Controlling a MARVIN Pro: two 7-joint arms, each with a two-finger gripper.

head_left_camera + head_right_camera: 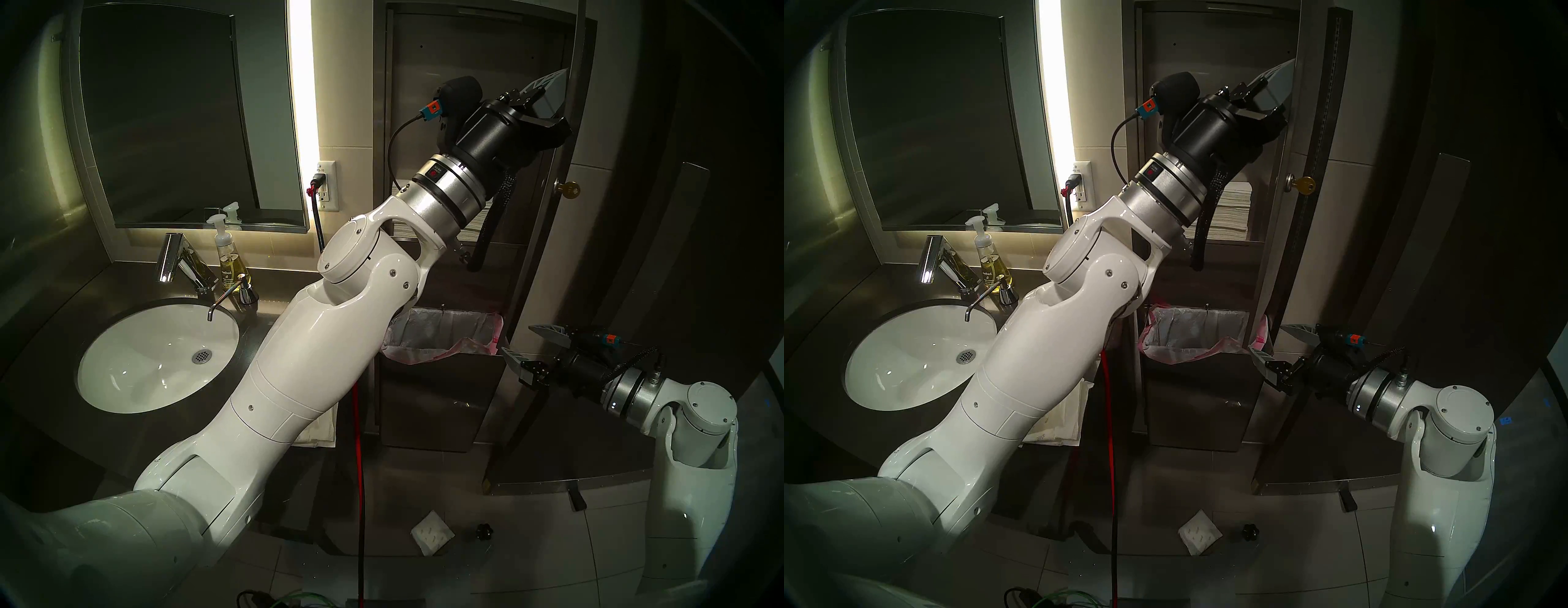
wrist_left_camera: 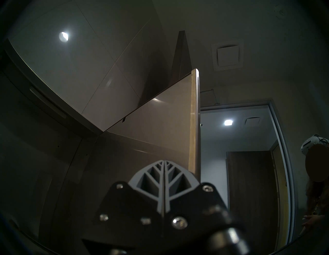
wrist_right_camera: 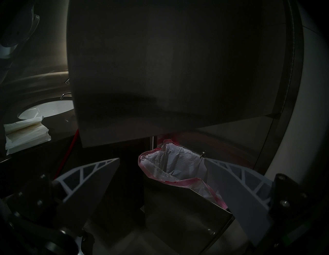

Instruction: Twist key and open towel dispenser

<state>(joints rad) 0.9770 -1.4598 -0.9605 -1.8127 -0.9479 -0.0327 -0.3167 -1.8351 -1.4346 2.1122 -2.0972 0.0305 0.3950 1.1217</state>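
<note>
In the lock of the towel dispenser point(image 1: 475, 127) door sits the key point(image 1: 568, 188), and the door stands open. The left gripper point(image 1: 547, 99), jaws pressed together, is beside the door's edge. The right gripper point(image 1: 530, 350), jaws wide, hovers near the waste bin point(image 1: 437, 407).

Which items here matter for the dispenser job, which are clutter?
Job:
towel dispenser, door swung open
key in its lock
left gripper, shut, behind door edge
right gripper, open

Clutter:
soap bottle
waste bin
sink
mirror
</note>
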